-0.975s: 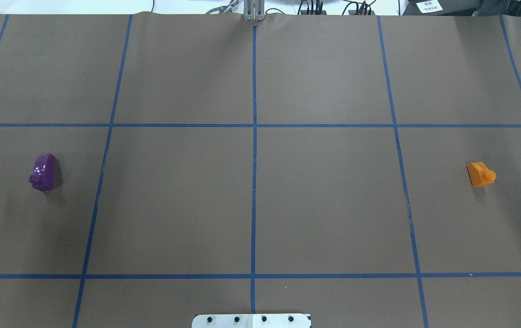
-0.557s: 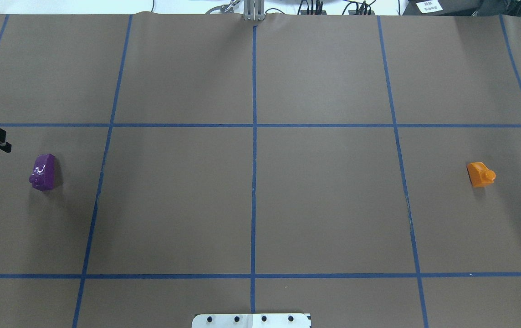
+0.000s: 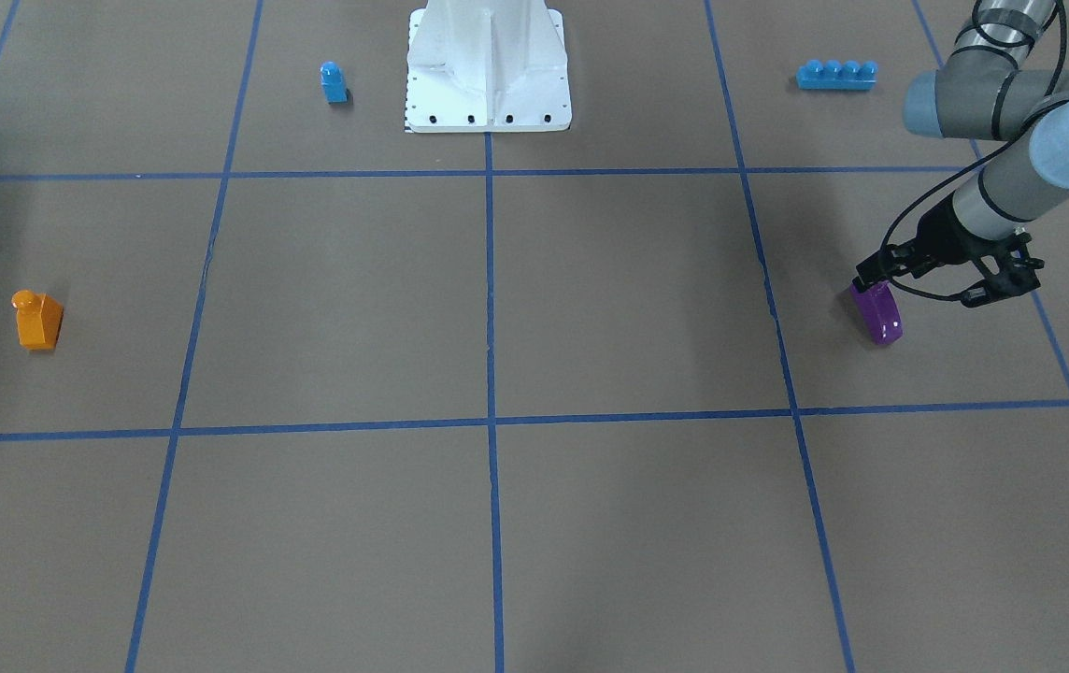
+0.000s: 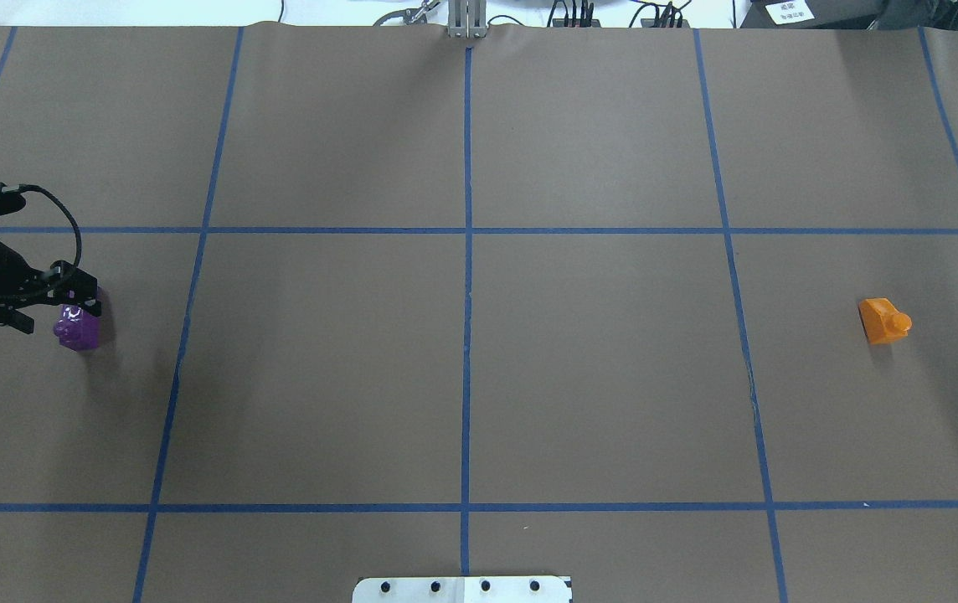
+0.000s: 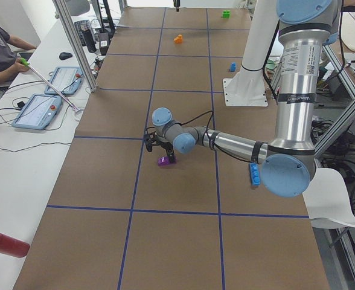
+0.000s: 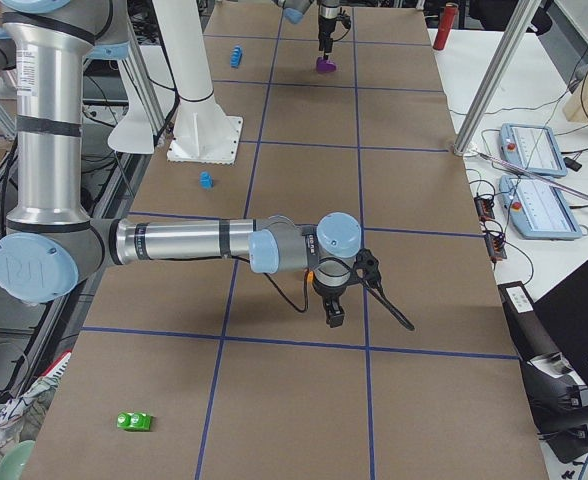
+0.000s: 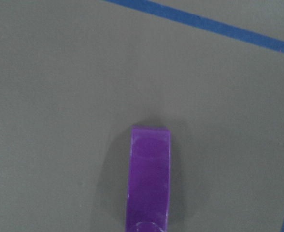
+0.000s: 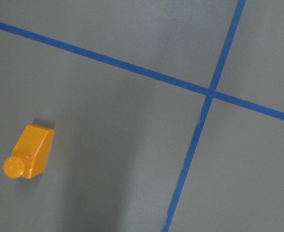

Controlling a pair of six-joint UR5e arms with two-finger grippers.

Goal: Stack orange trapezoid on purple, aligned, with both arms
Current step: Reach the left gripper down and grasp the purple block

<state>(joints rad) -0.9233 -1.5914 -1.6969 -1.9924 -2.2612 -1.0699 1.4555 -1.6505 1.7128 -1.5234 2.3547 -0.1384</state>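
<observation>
left arm [image 5: 232, 145]: forearm stretched low and near level out over the mat [image 4: 479, 377], wrist bent so the left gripper [image 4: 50, 311] points down at the purple [image 4: 79, 328]. fingers look spread, not clamped on anything. one fingertip overlaps the block's far end in the overhead view, touching or not I can't tell. purple sits on the mat in the left middle grid cell, inside the blue tape line [image 4: 194, 276], stud up. left wrist cam has it bottom-centre

right arm [image 6: 184, 240]: same low, level reach, wrist turned down, right gripper [image 6: 332, 318] hanging vertical above the mat. only the side cams catch it, so spread or closed: can't tell. orange trapezoid [image 4: 883, 321] sits alone on the mat at the far right, well apart from the purple, stud up. right wrist cam sees it low-left, off-centre
</observation>
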